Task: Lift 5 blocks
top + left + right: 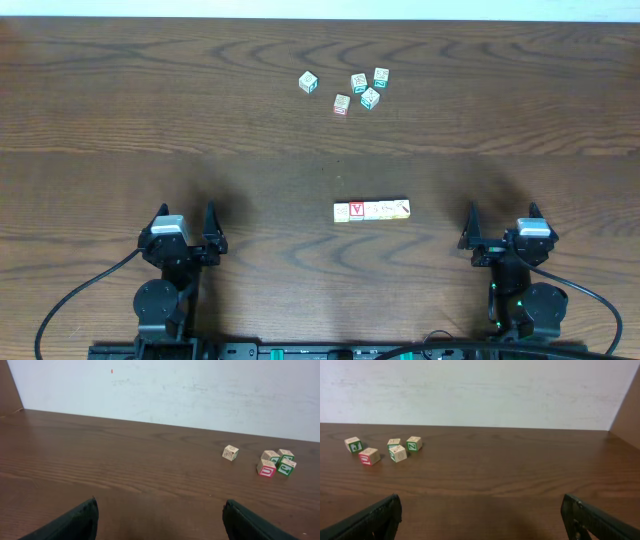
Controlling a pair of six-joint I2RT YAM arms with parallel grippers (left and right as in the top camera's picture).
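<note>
Five blocks (371, 210) sit in a tight row mid-tabletop (120, 120) between left tool (186, 213) and right tool (502, 214), both wide and empty; pressing the row's ends squarely should avoid buckling.

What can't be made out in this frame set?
1. Row of blocks: overhead only, too small to count cubes or read prints besides the red A; outside both wrist views.
2. Loose cubes: letters too small overhead, blurred in wrist views.
3. Left gripper and right gripper: fingers cut off by the bottom edge of their wrist views.
</note>
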